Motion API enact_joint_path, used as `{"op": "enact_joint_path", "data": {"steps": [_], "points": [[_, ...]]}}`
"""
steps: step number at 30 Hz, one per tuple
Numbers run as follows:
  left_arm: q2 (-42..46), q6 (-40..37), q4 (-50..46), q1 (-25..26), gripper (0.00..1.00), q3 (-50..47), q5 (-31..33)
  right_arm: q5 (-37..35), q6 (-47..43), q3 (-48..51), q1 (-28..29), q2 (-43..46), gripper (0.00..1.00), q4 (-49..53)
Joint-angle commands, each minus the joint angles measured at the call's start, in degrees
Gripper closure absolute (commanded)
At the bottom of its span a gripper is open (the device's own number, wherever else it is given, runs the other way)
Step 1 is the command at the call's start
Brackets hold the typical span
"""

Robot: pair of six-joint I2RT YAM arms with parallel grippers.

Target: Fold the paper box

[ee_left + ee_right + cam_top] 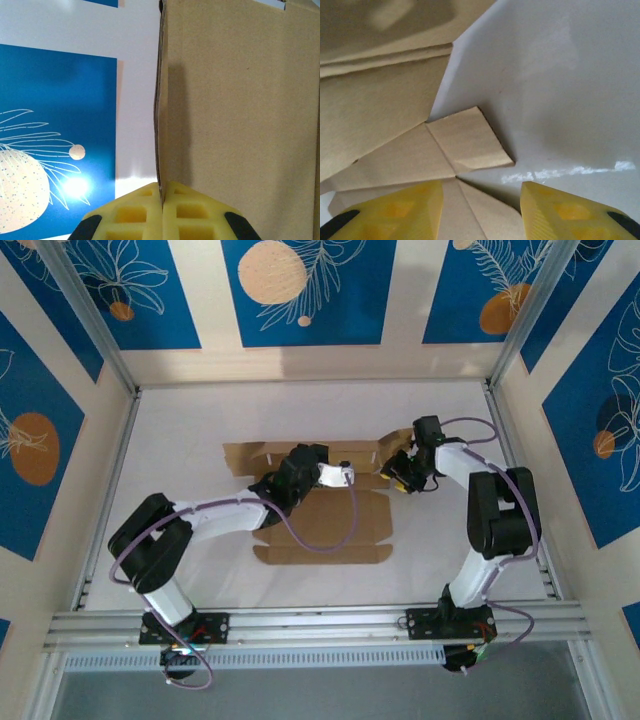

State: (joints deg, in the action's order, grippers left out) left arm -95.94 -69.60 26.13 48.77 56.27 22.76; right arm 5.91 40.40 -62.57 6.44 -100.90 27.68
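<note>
Top external view: the paper box (330,530) lies mid-frame on the white table (200,420) — a light, thin, bendy cardboard sheet, so it is best held by its edges and flaps. The left gripper (340,476) is pinched tight on a panel's thin edge. The right gripper (398,468) has its fingers apart over a small flap (470,142) at the sheet's right end.

Left pincer (162,194), its yellow fingers (200,215) pressing together, is clamping the thin edge of the plain brown cardboard paper box (240,115); a blue wall panel with white leaf drawings (60,100) is showing behind.
</note>
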Motion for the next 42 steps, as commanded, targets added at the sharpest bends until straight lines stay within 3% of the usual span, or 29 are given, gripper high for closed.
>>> {"op": "enact_joint_path", "data": {"steps": [1,10,23,29,32,37,42], "points": [[-0.6,-0.1,2.6,1.0,1.0,-0.9,-0.5,0.3,-1.8,-1.1,0.3,-1.8,0.52,-1.8],[-0.8,1.7,0.7,1.1,1.0,-0.1,-0.4,7.7,-1.9,1.8,0.6,-4.1,0.47,-9.5],[-2.0,3.0,0.4,1.5,1.0,1.3,1.7,22.3,5.2,8.8,-0.4,5.4,0.5,-21.3],[-2.1,3.2,0.3,1.6,1.0,1.4,1.9,22.9,7.8,8.5,2.5,3.3,0.51,-23.5],[-2.3,3.2,0.3,1.6,1.0,1.4,2.1,19.7,7.1,8.5,2.7,3.4,0.53,-21.8],[-2.3,3.0,0.8,1.6,1.0,1.2,2.3,3.5,-0.2,6.9,2.8,8.9,0.54,-12.4],[-2.7,2.9,1.1,1.6,1.0,1.3,2.3,-7.8,-6.1,2.9,3.1,6.9,0.51,-5.7]]}}
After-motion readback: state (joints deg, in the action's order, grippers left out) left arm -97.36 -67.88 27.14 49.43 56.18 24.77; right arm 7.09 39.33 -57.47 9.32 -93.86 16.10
